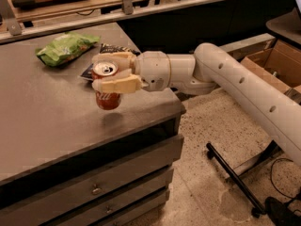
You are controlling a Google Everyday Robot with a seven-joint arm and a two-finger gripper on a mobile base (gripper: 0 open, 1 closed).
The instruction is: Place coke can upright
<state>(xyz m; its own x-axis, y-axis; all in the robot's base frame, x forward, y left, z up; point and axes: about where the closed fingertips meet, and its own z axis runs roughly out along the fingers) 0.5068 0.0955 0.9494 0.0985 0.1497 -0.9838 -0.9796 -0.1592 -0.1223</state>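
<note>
Over the right side of the grey table [47,107], in the opening gripper [101,71]: the coke can [108,100], top up, a little off the top. Behind it, a green bag [66,47] and a dark bag [114,48].

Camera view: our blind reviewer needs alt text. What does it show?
The end effector opens around an upright coke can over the grey counter, near its right edge. A green chip bag and a dark bag lie behind it.

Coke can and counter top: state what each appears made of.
Coke can: thin metal, likely aluminium; glossy red print, bright silver lid. It sits upright in the gripper, opening around it above the counter top: grey, matte, brushed metal or laminate, unclear.
</note>
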